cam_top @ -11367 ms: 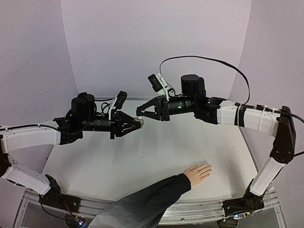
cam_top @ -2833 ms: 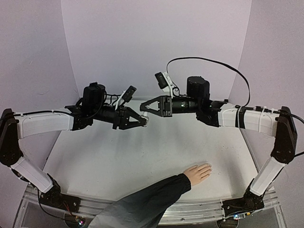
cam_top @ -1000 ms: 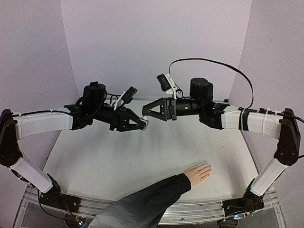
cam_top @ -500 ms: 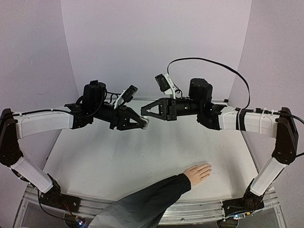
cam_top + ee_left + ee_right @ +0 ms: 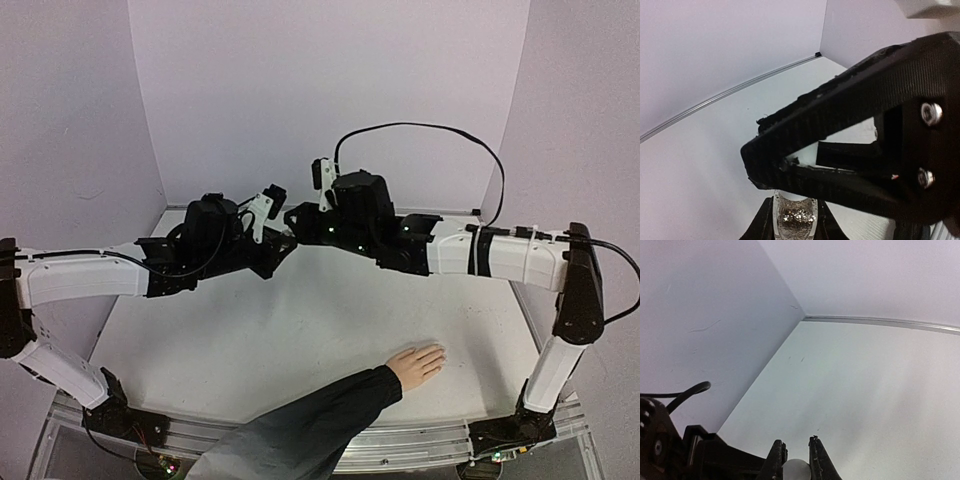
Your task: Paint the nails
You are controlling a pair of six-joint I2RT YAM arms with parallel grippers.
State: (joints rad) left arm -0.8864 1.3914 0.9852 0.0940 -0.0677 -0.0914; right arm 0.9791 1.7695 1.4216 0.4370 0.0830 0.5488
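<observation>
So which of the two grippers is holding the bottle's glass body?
The left gripper: the glittery bottle sits between its jaws in its wrist view. The right gripper is closed only on the white cap.

The desk (image 5: 300, 330) is plain white, and the walls (image 5: 330, 90) are pale lilac. The left arm (image 5: 80, 280) and right arm (image 5: 500, 258) have white shells between black joints. Small green lights (image 5: 345, 240) glow on the right one, under a black cable (image 5: 420, 127). The right hand (image 5: 782, 162) is matt black with fine ribbing and silver screw heads (image 5: 930, 112). The left hand (image 5: 794, 225) is black too. The bottle (image 5: 795, 212) is clear glass full of silver glitter, and its cap (image 5: 796, 469) is white. At the desk's near edge are a black sleeve (image 5: 300, 430), greyer toward the edge, and a pale skin-coloured mannequin palm (image 5: 412, 365). The nails (image 5: 438, 351) are too small to tell their colour.
</observation>
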